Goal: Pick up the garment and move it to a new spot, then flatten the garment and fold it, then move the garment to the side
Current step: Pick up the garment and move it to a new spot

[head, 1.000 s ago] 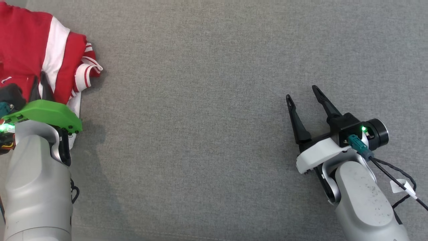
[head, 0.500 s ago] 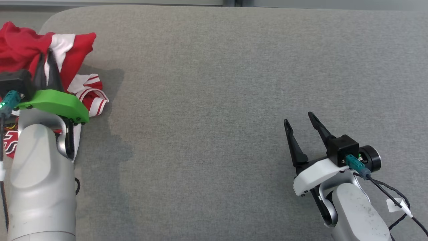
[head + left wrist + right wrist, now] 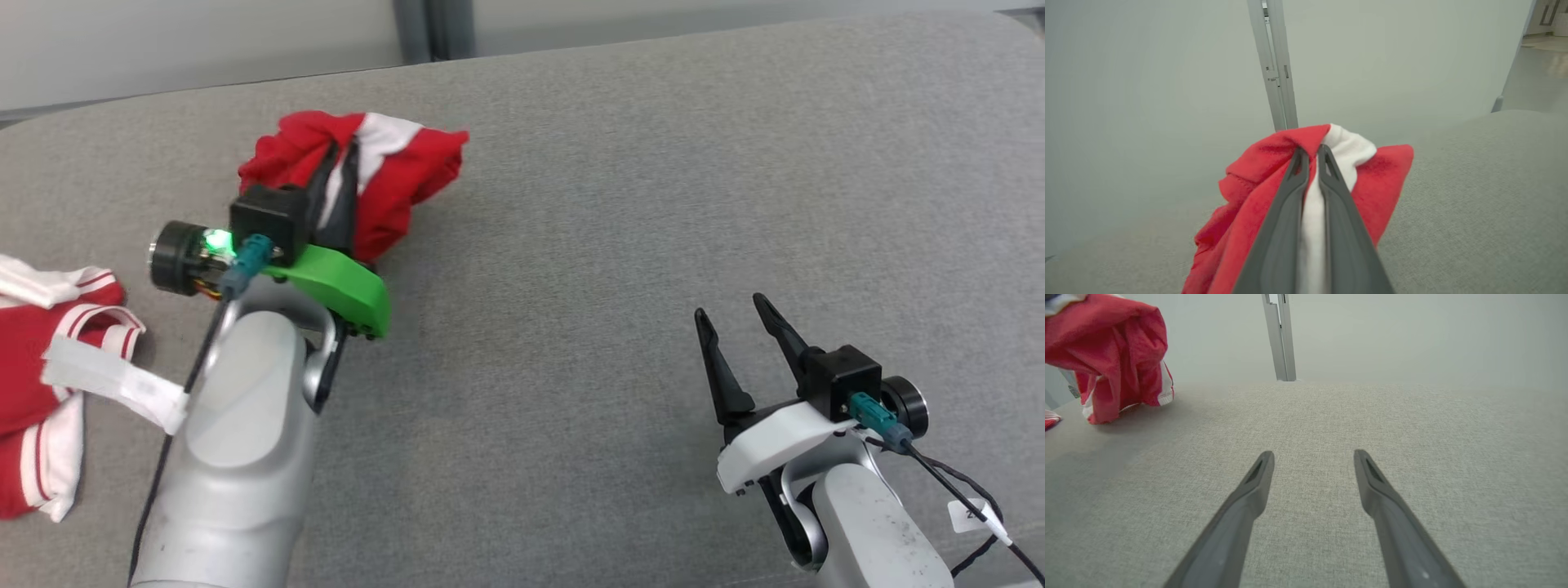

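Surroundings: a second red-and-white garment [image 3: 33,359] lies crumpled at the near left edge of the grey upholstered surface [image 3: 571,204], well apart from the held one.
Far side: a pale plain wall [image 3: 1147,81] with an upright grey metal post [image 3: 433,28] beyond the surface's rounded far edge.
In the way: bare surface lies between the two grippers.
Garment: the red garment with a white stripe [image 3: 408,163] is bunched at far left, hanging in soft folds. Whether its lower folds touch the surface, I cannot tell.
Left gripper [image 3: 343,151]: jaws narrow, pinched on a fold of the garment where red meets white.
Right gripper [image 3: 729,309]: jaws wide apart, holding nothing, at near right above the surface.
Textures: the surface is a fine flat weave, the garment looks soft and fleecy with ribbed striped trim, and the fingers are smooth, dark and tapered.
Arm fittings: green mount [image 3: 339,282] behind the left fingers.
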Controlling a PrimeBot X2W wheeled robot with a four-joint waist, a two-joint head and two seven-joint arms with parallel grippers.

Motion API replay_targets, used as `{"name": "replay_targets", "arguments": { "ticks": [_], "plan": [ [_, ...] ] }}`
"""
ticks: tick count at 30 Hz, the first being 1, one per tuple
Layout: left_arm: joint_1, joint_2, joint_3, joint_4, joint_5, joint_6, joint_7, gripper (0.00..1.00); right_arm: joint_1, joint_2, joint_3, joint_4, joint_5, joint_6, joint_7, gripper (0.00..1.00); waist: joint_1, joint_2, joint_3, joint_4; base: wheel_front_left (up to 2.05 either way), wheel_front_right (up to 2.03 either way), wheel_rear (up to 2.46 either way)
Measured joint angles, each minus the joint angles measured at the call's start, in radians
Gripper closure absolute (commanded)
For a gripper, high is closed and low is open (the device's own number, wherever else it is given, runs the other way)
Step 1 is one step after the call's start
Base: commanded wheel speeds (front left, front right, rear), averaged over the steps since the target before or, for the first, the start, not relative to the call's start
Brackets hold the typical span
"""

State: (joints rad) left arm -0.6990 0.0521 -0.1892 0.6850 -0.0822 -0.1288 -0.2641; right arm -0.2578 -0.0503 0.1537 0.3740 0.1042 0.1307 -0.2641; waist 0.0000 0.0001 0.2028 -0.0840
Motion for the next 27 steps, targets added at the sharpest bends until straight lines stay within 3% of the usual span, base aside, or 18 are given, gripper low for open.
{"name": "replay_targets", "arguments": {
  "ticks": [10, 17, 18, 19, 20, 27],
  "plan": [
    [0.053, -0.005, -0.393, -0.112, -0.194, 0.003, 0.000, 1.00, 0.004, 0.000, 0.010, -0.003, 0.016, 0.000, 0.000, 0.00, 0.0000, 0.0000, -0.005, -0.112, 0.00, 0.00, 0.00],
    [0.070, -0.005, -0.564, -0.139, -0.228, 0.045, 0.000, 1.00, 0.004, 0.000, 0.011, -0.007, 0.024, 0.000, 0.000, 0.00, 0.0000, 0.0000, 0.003, -0.146, 0.00, 0.00, 0.00],
    [0.072, -0.005, -0.570, -0.136, -0.222, 0.052, 0.000, 0.75, 0.004, 0.000, 0.009, -0.006, 0.024, 0.000, 0.000, 0.00, 0.0000, 0.0000, 0.003, -0.147, 0.00, 0.00, 0.00],
    [0.078, -0.006, -0.571, -0.129, -0.219, 0.061, 0.000, 0.32, 0.004, 0.000, 0.006, -0.006, 0.024, 0.000, 0.000, 0.00, 0.0000, 0.0000, 0.002, -0.146, 0.00, 0.00, 0.00],
    [0.087, -0.005, -0.568, -0.119, -0.215, 0.069, 0.000, 0.00, 0.005, 0.000, 0.002, -0.006, 0.024, 0.000, 0.000, 0.00, 0.0000, 0.0000, 0.000, -0.145, 0.00, 0.00, 0.00],
    [0.165, 0.002, -0.444, -0.108, -0.185, 0.126, 0.000, 0.00, 0.014, 0.000, -0.020, -0.004, 0.024, 0.000, 0.000, 0.00, 0.0000, 0.0000, -0.018, -0.122, 0.00, 0.00, 0.00]
  ]
}}
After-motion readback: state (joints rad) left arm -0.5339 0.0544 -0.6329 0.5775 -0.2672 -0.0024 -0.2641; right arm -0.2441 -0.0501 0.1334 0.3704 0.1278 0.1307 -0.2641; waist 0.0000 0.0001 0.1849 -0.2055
